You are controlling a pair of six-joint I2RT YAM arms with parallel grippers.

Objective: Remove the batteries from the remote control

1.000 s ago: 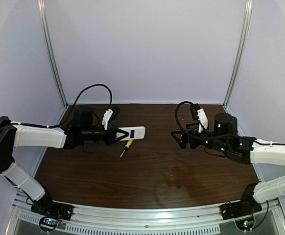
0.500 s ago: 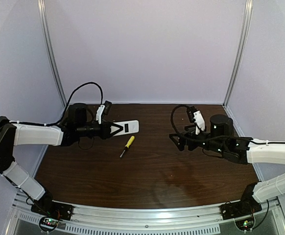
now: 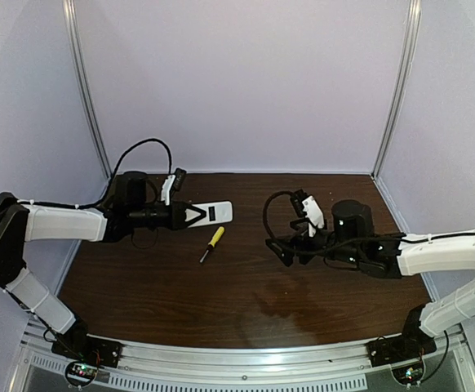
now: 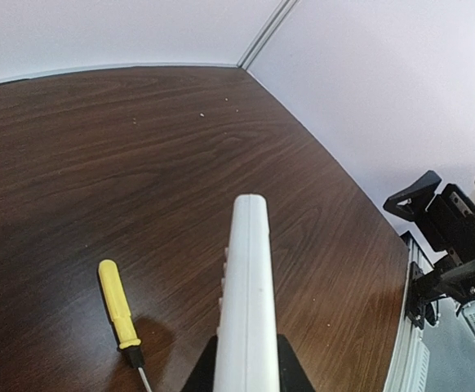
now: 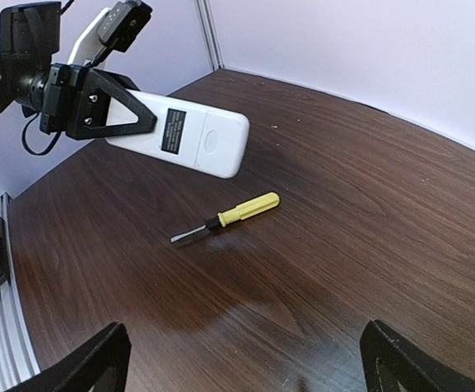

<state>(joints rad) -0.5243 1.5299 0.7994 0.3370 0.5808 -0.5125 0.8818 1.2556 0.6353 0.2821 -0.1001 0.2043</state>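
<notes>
My left gripper [image 3: 190, 216] is shut on the remote control [image 3: 210, 213] and holds it above the table, on its edge and pointing right. In the left wrist view the remote [image 4: 246, 302] shows its narrow white side between the jaws. In the right wrist view the remote's [image 5: 184, 131] white back, with its dark rectangular patch, faces the camera. The batteries are hidden. My right gripper [image 3: 280, 242] is open and empty, low over the table's middle and facing the remote; its fingers [image 5: 107, 355] are spread wide.
A yellow-handled screwdriver [image 3: 212, 242] lies on the brown table [image 3: 246, 294] below the remote; it also shows in the left wrist view [image 4: 119, 306] and in the right wrist view [image 5: 237, 212]. Purple walls close off the back and sides.
My right arm has moved left towards the middle of the table. My left gripper carried the remote slightly back and left, then stayed still.
</notes>
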